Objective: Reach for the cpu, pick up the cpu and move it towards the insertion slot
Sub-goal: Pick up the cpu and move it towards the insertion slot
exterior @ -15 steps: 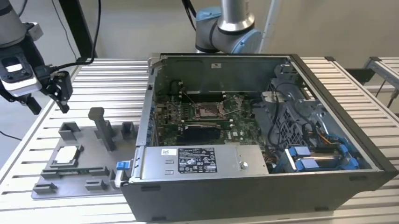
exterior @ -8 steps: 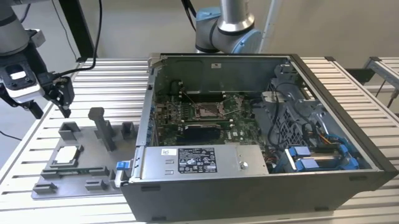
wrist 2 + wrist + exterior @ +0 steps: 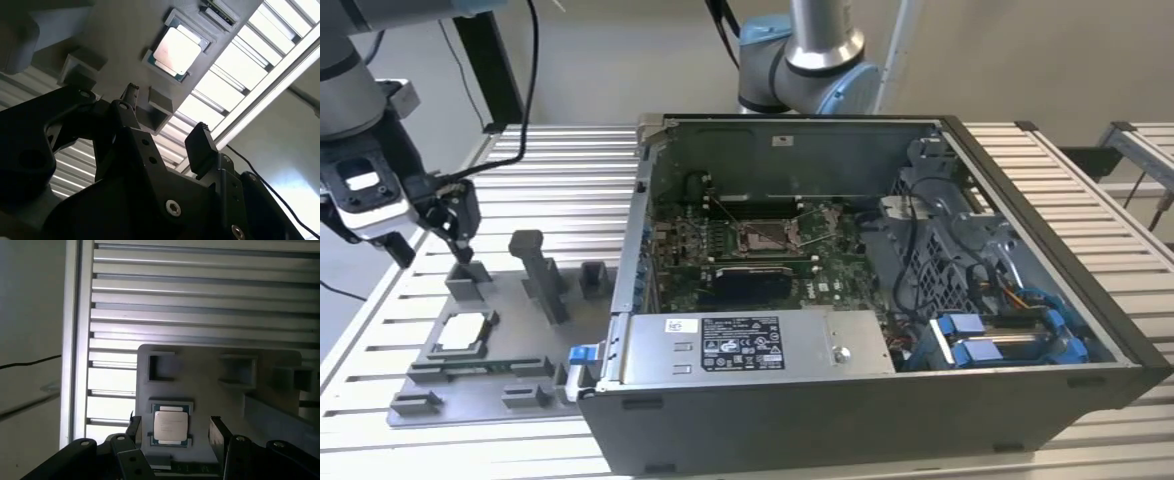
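The cpu point(image 3: 464, 333) is a small silvery square lying flat in a pocket of the grey fixture plate point(image 3: 500, 375), at the exterior view's left. My gripper point(image 3: 434, 245) hangs above the plate, a little behind the cpu, open with nothing between its fingers. In the first wrist view the cpu point(image 3: 171, 424) lies below, between the two dark fingers point(image 3: 218, 432). In the second wrist view the cpu point(image 3: 177, 50) sits beyond the fingertips point(image 3: 200, 145). The insertion slot point(image 3: 767, 236), with a shiny metal frame, lies on the green board inside the open computer case point(image 3: 1067, 330).
Upright grey blocks point(image 3: 540, 275) rise from the fixture plate near my gripper. Inside the case, a power supply point(image 3: 747, 345) lies at the front with blue drive brackets point(image 3: 1001, 340) beside it. Another arm's base point(image 3: 807, 60) stands behind the case. The slatted metal table point(image 3: 574, 190) carries everything.
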`<state>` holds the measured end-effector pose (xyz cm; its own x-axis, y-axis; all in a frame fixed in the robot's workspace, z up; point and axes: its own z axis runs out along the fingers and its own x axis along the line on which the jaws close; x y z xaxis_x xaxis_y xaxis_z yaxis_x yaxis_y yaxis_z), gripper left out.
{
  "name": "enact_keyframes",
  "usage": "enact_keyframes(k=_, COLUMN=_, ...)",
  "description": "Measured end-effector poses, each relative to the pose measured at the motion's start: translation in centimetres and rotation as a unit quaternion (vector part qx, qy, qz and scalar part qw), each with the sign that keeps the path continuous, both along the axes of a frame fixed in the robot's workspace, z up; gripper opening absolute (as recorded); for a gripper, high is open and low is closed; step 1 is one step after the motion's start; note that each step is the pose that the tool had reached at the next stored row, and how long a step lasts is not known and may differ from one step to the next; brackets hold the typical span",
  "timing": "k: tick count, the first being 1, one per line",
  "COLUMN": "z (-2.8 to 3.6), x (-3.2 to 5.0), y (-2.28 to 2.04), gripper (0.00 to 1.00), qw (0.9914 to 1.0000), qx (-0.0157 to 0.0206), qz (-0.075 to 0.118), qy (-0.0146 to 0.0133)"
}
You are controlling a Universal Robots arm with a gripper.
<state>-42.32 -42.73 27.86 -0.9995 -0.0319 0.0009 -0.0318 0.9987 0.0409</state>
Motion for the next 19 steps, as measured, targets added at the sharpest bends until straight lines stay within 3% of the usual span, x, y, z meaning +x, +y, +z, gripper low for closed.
enact_keyframes(k=19, z=-3.29, x=-0.05, y=-1.88, gripper=1.0, qw=1.0, qx=0.0, qz=0.0, qy=0.0)
